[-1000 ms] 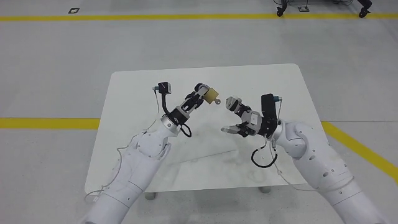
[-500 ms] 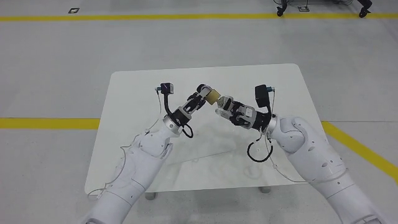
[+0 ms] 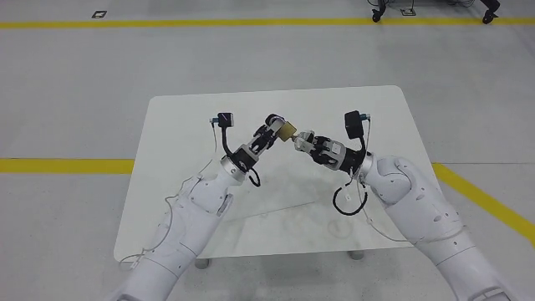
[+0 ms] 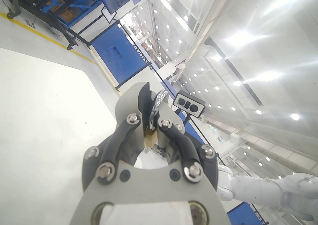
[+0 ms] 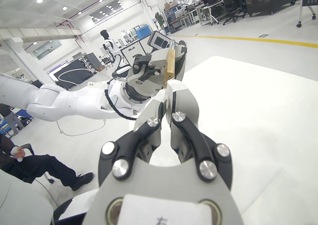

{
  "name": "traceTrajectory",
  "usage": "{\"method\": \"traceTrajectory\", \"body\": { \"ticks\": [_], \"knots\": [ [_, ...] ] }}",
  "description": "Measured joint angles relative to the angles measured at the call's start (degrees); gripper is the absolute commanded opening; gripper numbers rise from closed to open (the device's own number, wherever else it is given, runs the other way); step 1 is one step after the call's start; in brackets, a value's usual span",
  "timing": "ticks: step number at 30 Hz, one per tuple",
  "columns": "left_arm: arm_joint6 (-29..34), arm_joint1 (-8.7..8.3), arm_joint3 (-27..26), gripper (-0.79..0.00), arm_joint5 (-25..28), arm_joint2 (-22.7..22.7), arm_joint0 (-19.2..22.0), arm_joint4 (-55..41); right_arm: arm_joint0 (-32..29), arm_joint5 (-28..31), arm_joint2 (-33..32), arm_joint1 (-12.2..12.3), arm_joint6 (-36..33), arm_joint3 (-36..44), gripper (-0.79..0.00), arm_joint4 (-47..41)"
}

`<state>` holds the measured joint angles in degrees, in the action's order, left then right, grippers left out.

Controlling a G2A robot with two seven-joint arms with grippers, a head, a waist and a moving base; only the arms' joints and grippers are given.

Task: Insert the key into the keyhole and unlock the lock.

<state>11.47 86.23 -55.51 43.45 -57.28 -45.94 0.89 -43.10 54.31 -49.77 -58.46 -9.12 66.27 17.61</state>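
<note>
Left hand [image 3: 274, 126] clamps brass padlock with steel shackle [image 5: 170, 66] above centre of white worktop [image 3: 184, 192]. Right hand [image 5: 169, 87] pinched narrow, tips touching the lock's base; key hidden, likely between pads. Advice: stay in line with keyway, seat fully, twist gently. Padlock shows no legible marking.

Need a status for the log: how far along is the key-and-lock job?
Done: left gripper has the lock clamped, lifted off the table. In hand: right gripper, jaws shut, tips at the lock's bottom end; can't tell if the key is in. Left: turn and release; shackle looks closed.
</note>
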Motion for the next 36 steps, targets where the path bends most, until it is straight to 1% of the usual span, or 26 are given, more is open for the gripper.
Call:
{"method": "traceTrajectory", "body": {
  "ticks": [8, 9, 10, 12, 15, 19, 29, 31, 33, 34, 35, 36],
  "knots": [
    [0.22, 0.27, 0.04, -0.785, -0.11, -0.11, -0.07, 0.38, 0.2, 0.08, -0.43, -0.67, -1.6, -0.55, -0.785, -2.21],
    [0.27, 0.29, 0.06, -0.785, -0.1, -0.15, -0.08, 0.38, 0.22, 0.09, -0.49, -0.75, -1.73, -0.64, -0.471, -2.4],
    [0.38, 0.31, 0.11, -0.785, -0.12, -0.22, -0.07, 0.35, 0.22, 0.09, -0.59, -0.84, -1.82, -0.8, 0.0, -2.68],
    [0.66, 0.37, 0.21, -0.785, -0.26, -0.36, -0.06, -0.3, 0.22, 0.14, -0.85, -0.96, -1.75, -1.07, 0.0, -3.07],
    [1.68, 0.42, 0.59, -0.785, -0.99, -1.12, 0.02, -3.66, 0.21, 0.23, -1.01, -0.99, -1.6, -1.2, 0.0, -3.18],
    [4.74, 0.29, 0.91, -0.785, -3.09, -2.43, 0.26, -8.71, 0.21, 0.23, -1.0, -0.99, -1.6, -1.18, 0.0, -3.16],
    [4.69, 0.28, 0.77, -0.785, -3.36, -2.53, 0.12, -8.97, 0.19, 0.19, -1.02, -0.99, -1.59, -1.16, 0.0, -3.14],
    [3.79, 0.29, -0.01, -0.785, -5.62, -2.83, -0.7, -9.7, -0.07, -1.28, -1.96, -0.87, -0.42, -0.68, 0.0, -1.98],
    [2.97, 0.35, -1.5, -0.785, -9.76, -3.33, -1.64, -11.61, -1.1, -5.34, -4.22, -0.41, 3.03, 1.65, -0.083, 4.1],
    [2.92, 0.37, -2.07, -0.785, -11.34, -3.56, -2.05, -12.59, -1.68, -7.54, -5.29, -0.12, 4.79, 3.3, -0.018, 8.56],
    [3.23, 0.39, -2.65, -0.785, -13.91, -3.89, -2.53, -14.35, -2.58, -11.59, -6.52, 0.38, 7.42, 6.39, 0.0, 16.11],
    [3.72, 0.39, -3.28, -0.785, -15.85, -4.18, -2.78, -15.79, -3.88, -15.78, -6.85, 0.72, 9.59, 9.49, 0.0, 22.98]
  ]
}}
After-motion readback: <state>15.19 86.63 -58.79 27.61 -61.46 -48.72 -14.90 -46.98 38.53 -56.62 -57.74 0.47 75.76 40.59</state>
